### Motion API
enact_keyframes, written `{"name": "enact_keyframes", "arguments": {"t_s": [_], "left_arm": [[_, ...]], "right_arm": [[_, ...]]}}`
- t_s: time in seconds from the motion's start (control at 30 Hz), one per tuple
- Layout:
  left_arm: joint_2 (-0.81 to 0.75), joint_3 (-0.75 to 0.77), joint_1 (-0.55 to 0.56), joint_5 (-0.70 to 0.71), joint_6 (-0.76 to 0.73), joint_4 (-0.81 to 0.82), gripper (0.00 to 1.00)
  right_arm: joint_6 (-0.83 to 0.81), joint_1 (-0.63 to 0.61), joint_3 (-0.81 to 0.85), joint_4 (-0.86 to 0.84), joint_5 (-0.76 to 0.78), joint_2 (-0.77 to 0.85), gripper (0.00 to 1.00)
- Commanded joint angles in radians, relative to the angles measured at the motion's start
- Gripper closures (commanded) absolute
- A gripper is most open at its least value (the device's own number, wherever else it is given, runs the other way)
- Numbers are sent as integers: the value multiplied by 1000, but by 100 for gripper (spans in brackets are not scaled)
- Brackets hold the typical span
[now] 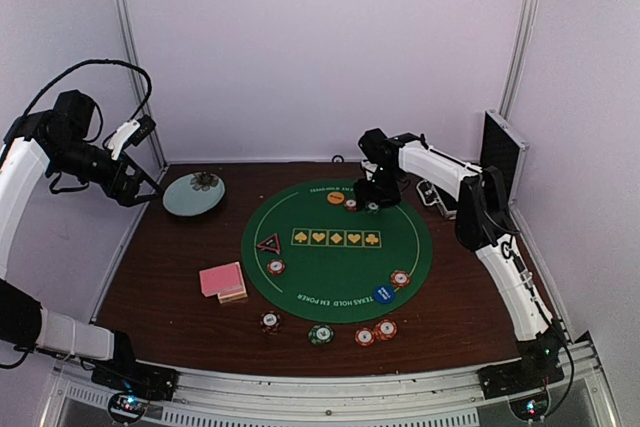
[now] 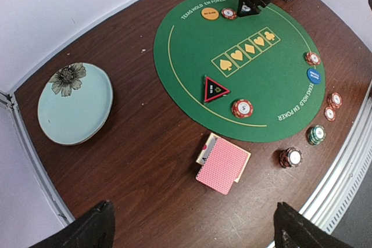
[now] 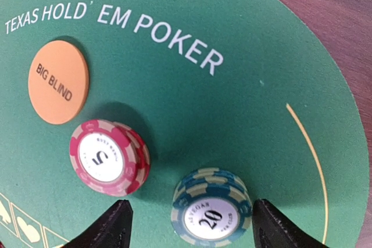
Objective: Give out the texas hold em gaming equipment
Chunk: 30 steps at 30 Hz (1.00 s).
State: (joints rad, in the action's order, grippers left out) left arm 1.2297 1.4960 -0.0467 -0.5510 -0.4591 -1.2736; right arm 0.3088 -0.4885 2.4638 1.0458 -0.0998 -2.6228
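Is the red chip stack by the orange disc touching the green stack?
Apart. The right wrist view shows bare felt between the red stack and the green stack.

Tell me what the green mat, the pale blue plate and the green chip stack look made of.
Mat: likely felt or fabric-topped rubber; matte green with printed white lettering.
Plate: seemingly glazed ceramic or melamine; smooth pale blue with a flower print.
Green chip stack: probably plastic or clay composite; matte striped edges, printed centre label.
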Motion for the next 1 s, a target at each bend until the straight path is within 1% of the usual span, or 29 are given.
{"name": "enact_keyframes", "arguments": {"t_s": [0.0,0.13,0.3,0.4,0.5,0.6,0.7,0.83,0.97], "left_arm": [[-4,4,-3,9,-10,15,3],[-11,8,-3,1,-7,14,2],[-25,6,-2,6,-3,13,3],[-35,-4,-2,10,-5,12,3],[-41,-11,-2,9,-6,12,3],[-43,-13,-2,3,-7,13,3],[-45,-11,-2,0,-9,11,2],[-50,-11,-2,-5,-6,11,3],[-53,-17,-2,-9,-3,11,2]], "right_arm": [[-21,-14,-29,13,31,124,25],[-31,-41,-99,8,58,223,27],[-44,-118,-274,-17,77,388,34],[-50,-201,-412,-27,88,497,35],[-40,-325,-565,-47,92,598,31],[-9,-443,-698,-64,64,670,27],[24,-556,-752,-56,21,682,21],[44,-686,-763,-43,-19,650,15],[61,-739,-761,-43,-48,594,13]]}}
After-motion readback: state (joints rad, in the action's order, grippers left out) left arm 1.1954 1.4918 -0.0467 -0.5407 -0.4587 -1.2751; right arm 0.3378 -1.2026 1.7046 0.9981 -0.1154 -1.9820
